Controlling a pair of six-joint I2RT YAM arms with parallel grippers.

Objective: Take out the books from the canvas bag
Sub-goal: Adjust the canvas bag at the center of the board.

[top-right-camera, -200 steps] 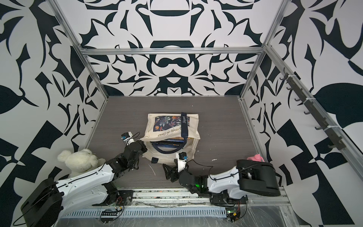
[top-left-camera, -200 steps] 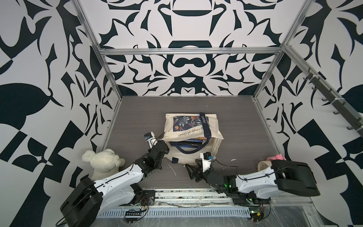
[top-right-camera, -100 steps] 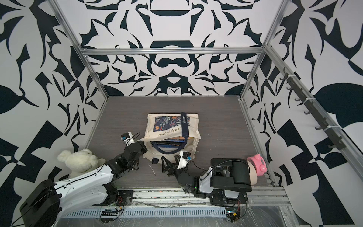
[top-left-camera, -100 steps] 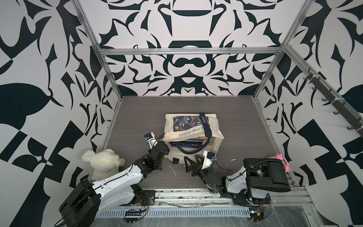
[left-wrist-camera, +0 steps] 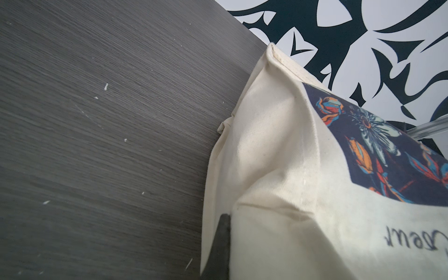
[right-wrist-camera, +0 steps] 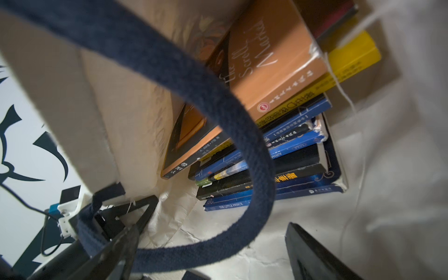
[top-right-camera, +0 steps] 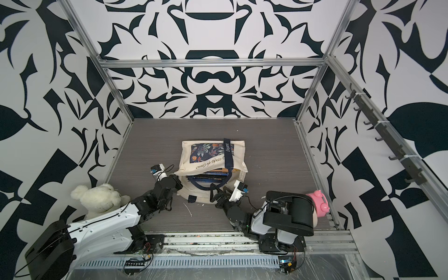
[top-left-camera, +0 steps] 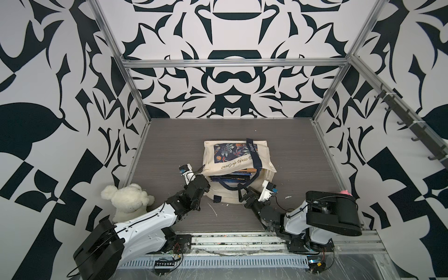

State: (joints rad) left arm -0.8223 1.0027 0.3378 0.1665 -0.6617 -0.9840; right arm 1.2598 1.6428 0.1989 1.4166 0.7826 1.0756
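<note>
- Well, the biggest thing is the grey tabletop. It carries everything, and both arms reach in from its near edge.
- The canvas bag lies on its side in the middle, picture side up. Its mouth is turned to the arms, so a hand can go straight in. The writing on it reads "coups de Coeur".
- The books are all inside the bag, stacked flat with their spines facing the mouth. No book is out yet.
- The left hand is clenched on the cream cloth at one corner of the mouth. I think it lifts the top side so the mouth gapes open.
- The right hand is spread wide and holds nothing. It sits right at the mouth and points at the stack, near it but not touching.
- A navy strap loops across in front of the books — it could catch a finger going in. The top strap says "Elégant".
- The smallest bits are the titles. The bottom blue spine reads "THE LITTLE PRINCE". The orange cover on top seems to say "The Scroll Marked". The other spines are too small to read.
</note>
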